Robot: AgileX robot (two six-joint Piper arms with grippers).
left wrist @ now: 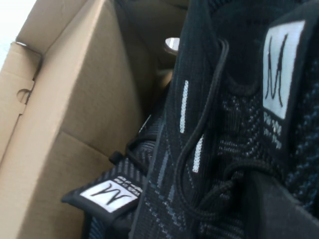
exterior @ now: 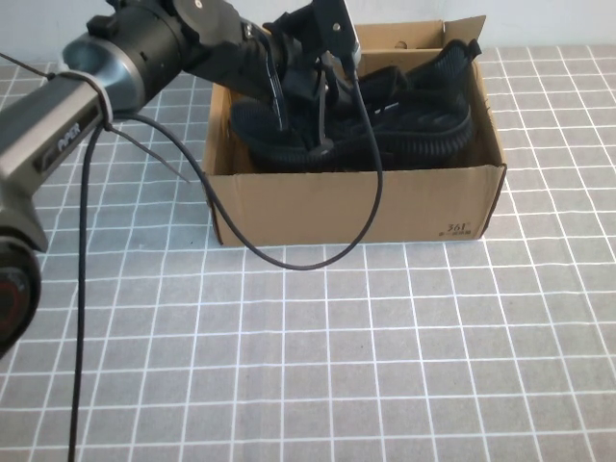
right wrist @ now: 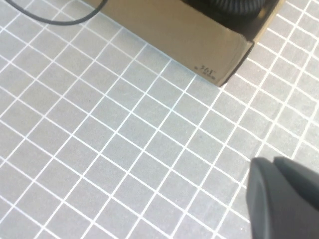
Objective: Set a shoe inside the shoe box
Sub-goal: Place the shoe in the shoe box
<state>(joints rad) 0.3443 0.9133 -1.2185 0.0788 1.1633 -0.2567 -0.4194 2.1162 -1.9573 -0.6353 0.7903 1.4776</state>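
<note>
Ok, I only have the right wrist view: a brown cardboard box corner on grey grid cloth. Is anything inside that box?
Observer: Yes, two black knit lace-up sneakers lie side by side in the brown cardboard shoe box.
Operator: My right pincer hangs shut over the grid cloth by that corner. Where is the left one?
Observer: The left pincer is shut, reaching down into the box onto the sneakers; I can't tell whether it grips one.
Operator: And the lid?
Observer: The flap lid stands open at the far side.
</note>
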